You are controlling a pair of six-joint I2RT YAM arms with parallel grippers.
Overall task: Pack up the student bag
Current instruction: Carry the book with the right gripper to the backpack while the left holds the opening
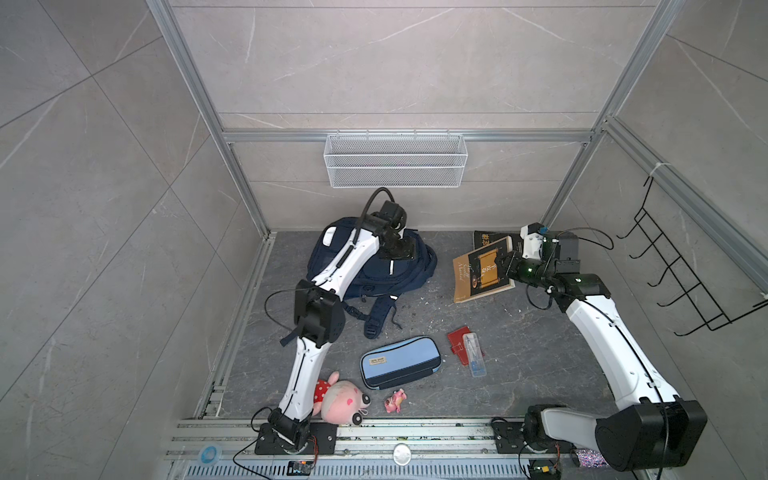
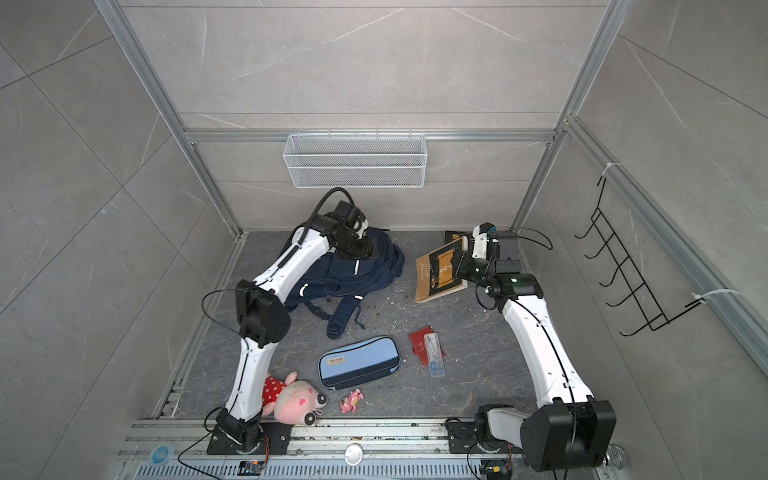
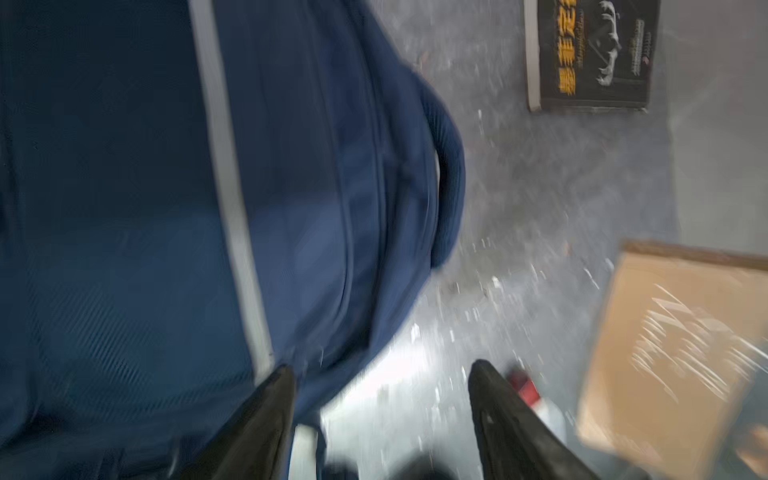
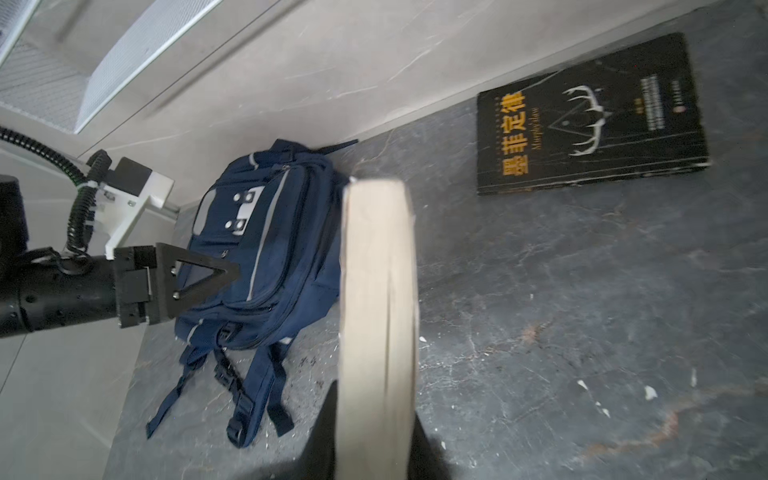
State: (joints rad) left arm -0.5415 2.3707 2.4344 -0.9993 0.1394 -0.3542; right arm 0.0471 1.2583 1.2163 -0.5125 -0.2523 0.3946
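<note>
Here, the left fingers [image 3: 266,415] stand apart with nothing between them, poised over one edge of the student bag [image 1: 409,274]. The bag is a large navy-blue fabric backpack with white stripes. It lies front-up at the back of the dark grey marbled surface [image 1: 519,374], with its straps trailing toward the arm bases. The right fingers [image 4: 322,436] are clamped on a thick tan-covered paperback book [image 1: 482,270], held tilted to the bag's right and apart from it. Behind it, a black book with yellow lettering [image 4: 590,120] lies flat by the wall.
</note>
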